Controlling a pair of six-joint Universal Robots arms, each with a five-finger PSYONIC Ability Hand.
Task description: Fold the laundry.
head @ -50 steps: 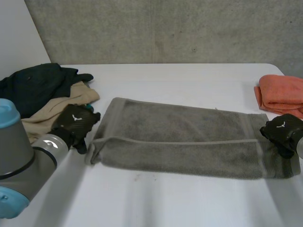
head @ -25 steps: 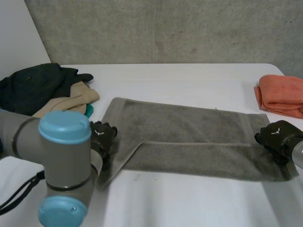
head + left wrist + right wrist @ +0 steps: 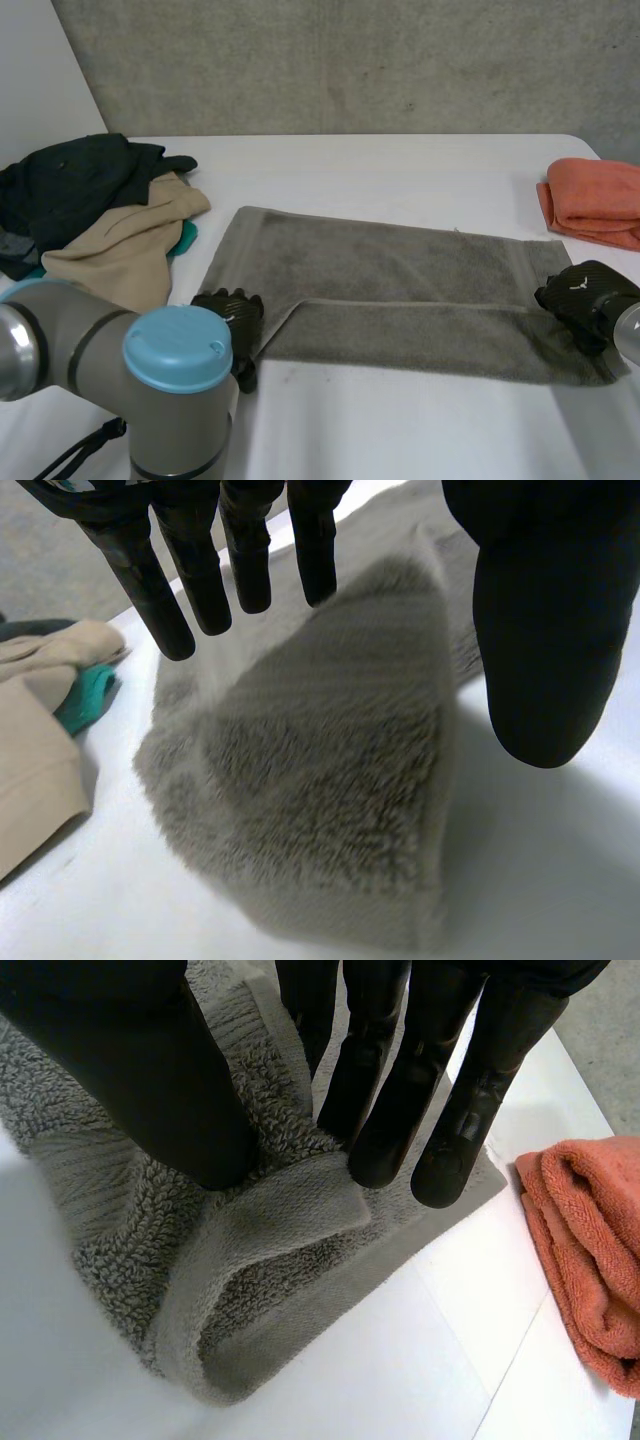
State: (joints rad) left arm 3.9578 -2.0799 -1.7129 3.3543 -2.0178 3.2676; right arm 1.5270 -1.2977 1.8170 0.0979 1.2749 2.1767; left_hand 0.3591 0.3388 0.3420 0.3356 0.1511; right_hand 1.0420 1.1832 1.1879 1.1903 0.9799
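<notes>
Table (image 3: 400, 170): white, carrying everything I see.
Grey towel (image 3: 400, 290): folded lengthwise, flat mid-table, between my two hands.
Clothes pile (image 3: 100, 210): dark, beige and teal, beside the towel's left end.
Orange towel (image 3: 595, 200): folded, at the right edge.
Left hand (image 3: 232, 312): released, straight fingers over the towel's near left corner.
Right hand (image 3: 580, 295): thumb and fingers pinching the towel's right edge.

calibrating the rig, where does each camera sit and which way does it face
Head view: behind, between the arms, looking down at the grey towel; left arm, left hand, right hand show.
Left wrist view: on that wrist, along the open left hand onto a towel corner.
Right wrist view: on that wrist, along the right hand pinching the towel's end.
Shared: orange cloth, head and right wrist views.
</notes>
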